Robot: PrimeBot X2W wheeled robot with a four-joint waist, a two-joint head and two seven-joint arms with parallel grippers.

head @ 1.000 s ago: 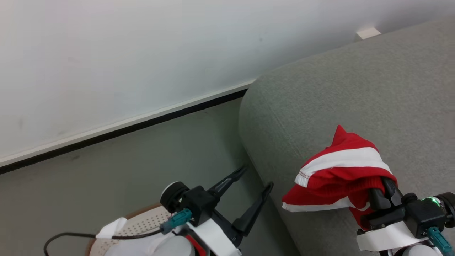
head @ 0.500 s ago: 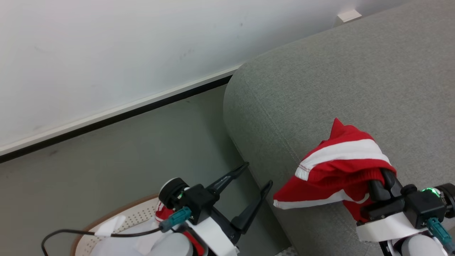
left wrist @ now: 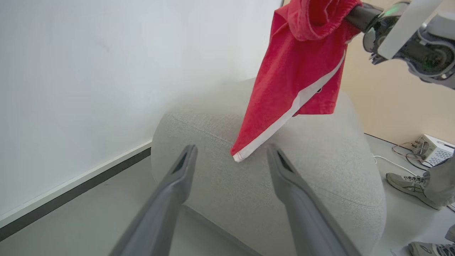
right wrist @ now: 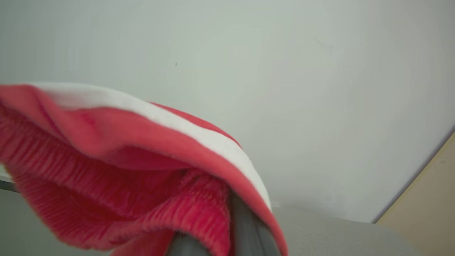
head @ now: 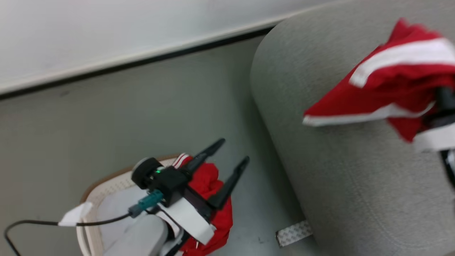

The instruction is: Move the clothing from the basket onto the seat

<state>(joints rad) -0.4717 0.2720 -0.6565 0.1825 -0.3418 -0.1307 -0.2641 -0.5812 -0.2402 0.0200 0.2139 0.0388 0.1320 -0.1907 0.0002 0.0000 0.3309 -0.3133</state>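
The head camera has turned toward the basket (head: 103, 182), bringing the second garment (head: 208, 182) inside it into view. The right hand (head: 444, 99) is clamped on the first garment (head: 384, 81), which hangs over the seat (head: 355, 177) and is judged ready for release. The left hand (head: 234, 150) stands wide and empty above the basket.

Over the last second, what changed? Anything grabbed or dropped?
Mostly the head camera swung. More of the basket and a second red garment at its edge came into view, but that is the camera moving, not the things. Nothing was taken hold of or let go. The right gripper stays shut on the held red garment over the seat. The left gripper stays open above the basket.
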